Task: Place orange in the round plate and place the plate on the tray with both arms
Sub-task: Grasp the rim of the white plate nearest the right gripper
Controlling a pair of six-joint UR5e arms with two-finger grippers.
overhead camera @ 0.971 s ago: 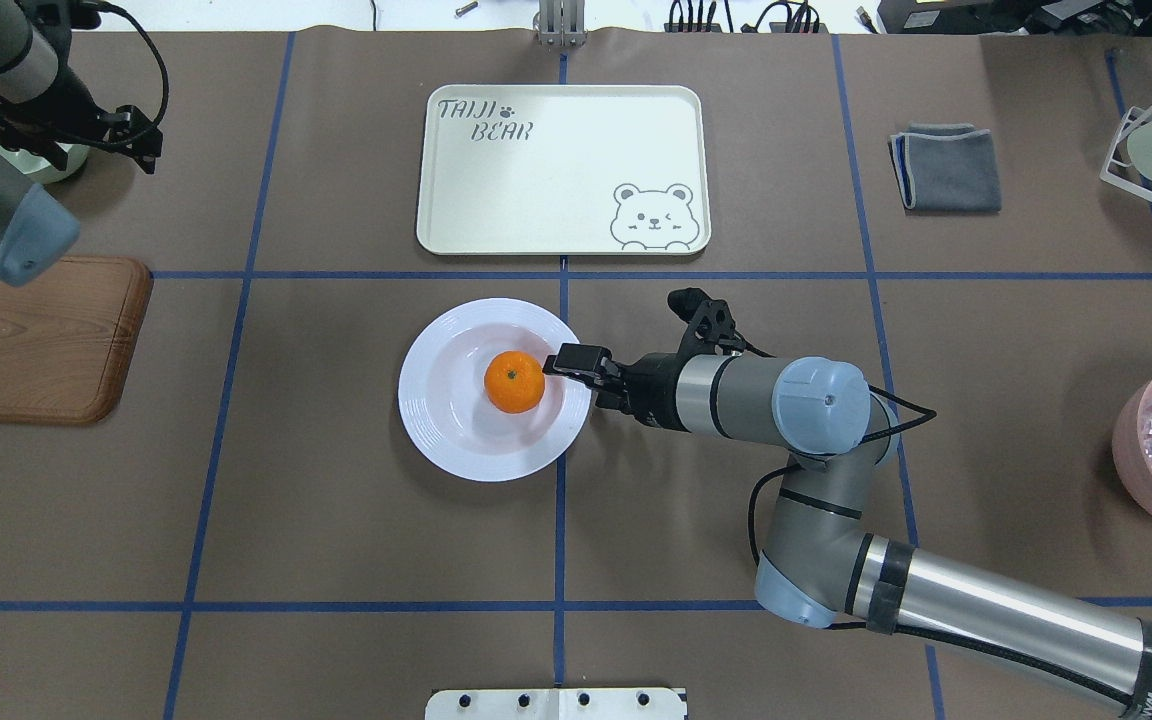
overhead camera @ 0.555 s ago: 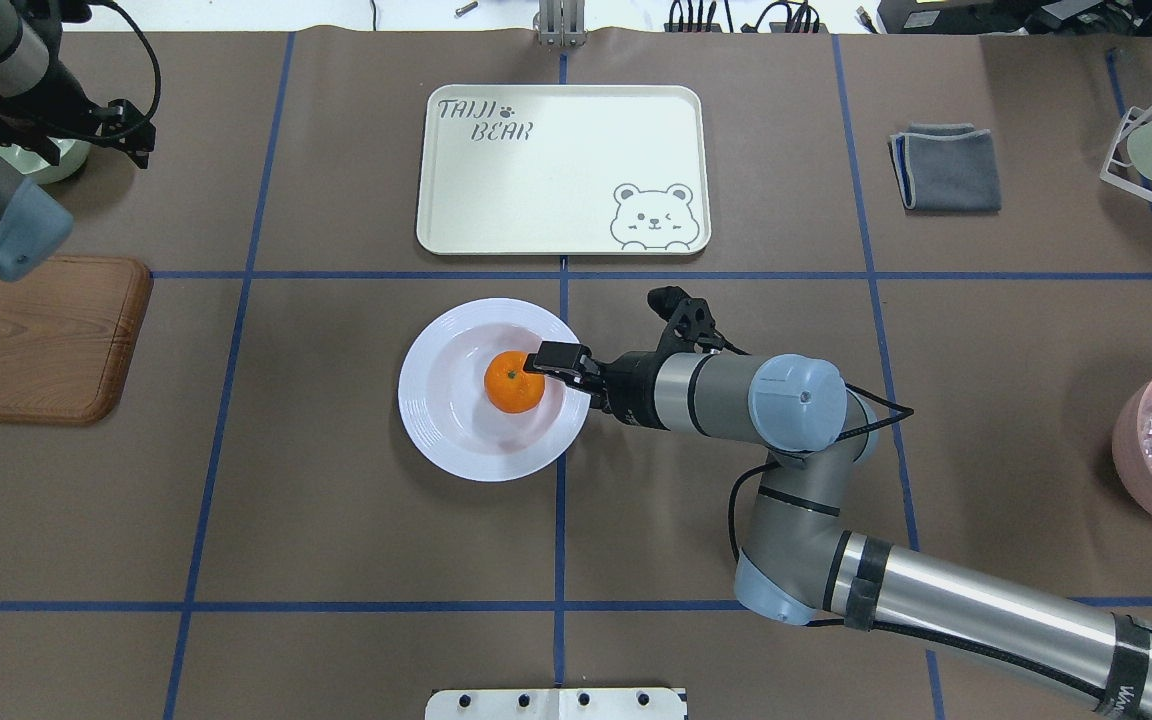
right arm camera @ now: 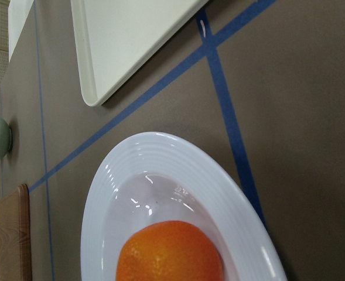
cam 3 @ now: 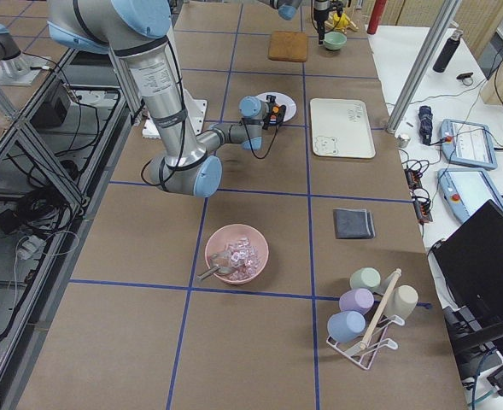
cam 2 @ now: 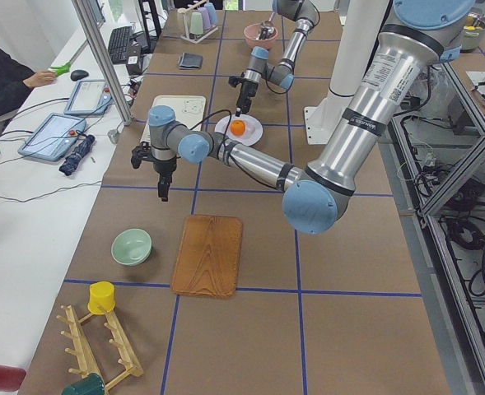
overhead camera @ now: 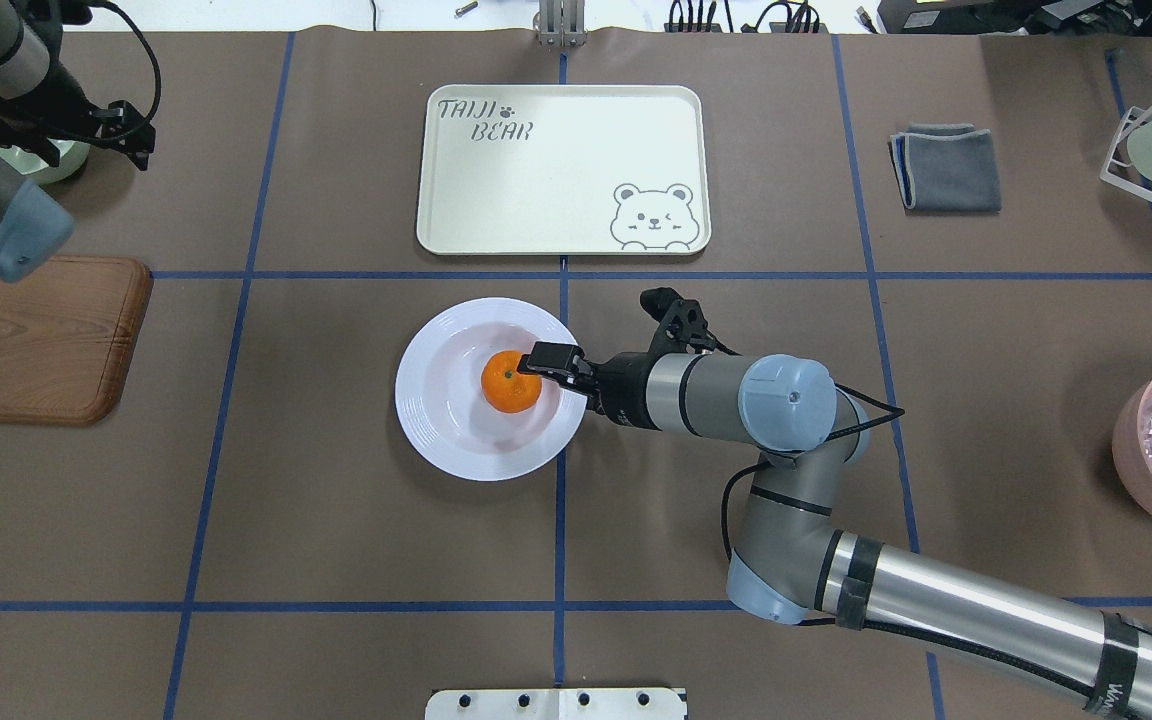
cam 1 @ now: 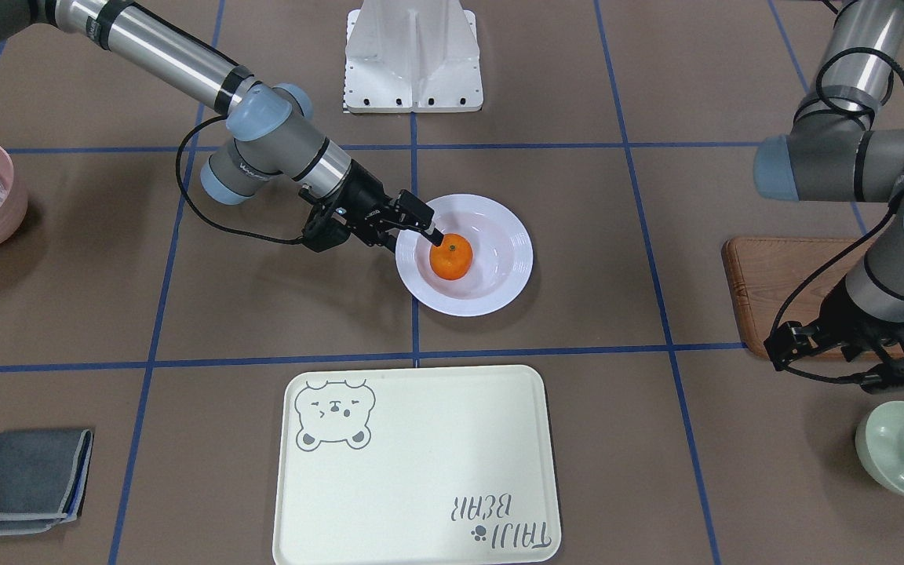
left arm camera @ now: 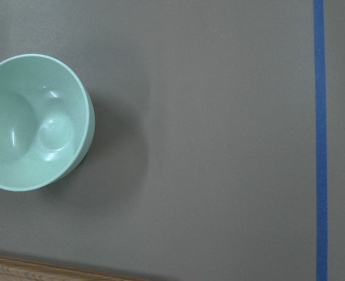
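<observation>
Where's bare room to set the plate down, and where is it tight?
The tray is bare, as is the mat between it and the round plate and out to the wooden board. Tight: the plate's rim where the right end effector reaches over beside the orange.

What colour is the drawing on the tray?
Grey bear face on the cream tray; clearest overhead.

The right wrist view's bottom edge crops the orange (right arm camera: 169, 252).

Overhead cam sits at rear, looks fwd & down; front cam faces it from opposite, steep. Both share tray (overhead camera: 556, 170) & round plate (overhead camera: 426, 420). Side cams look along from each end. Wrist cams: close-ups.
</observation>
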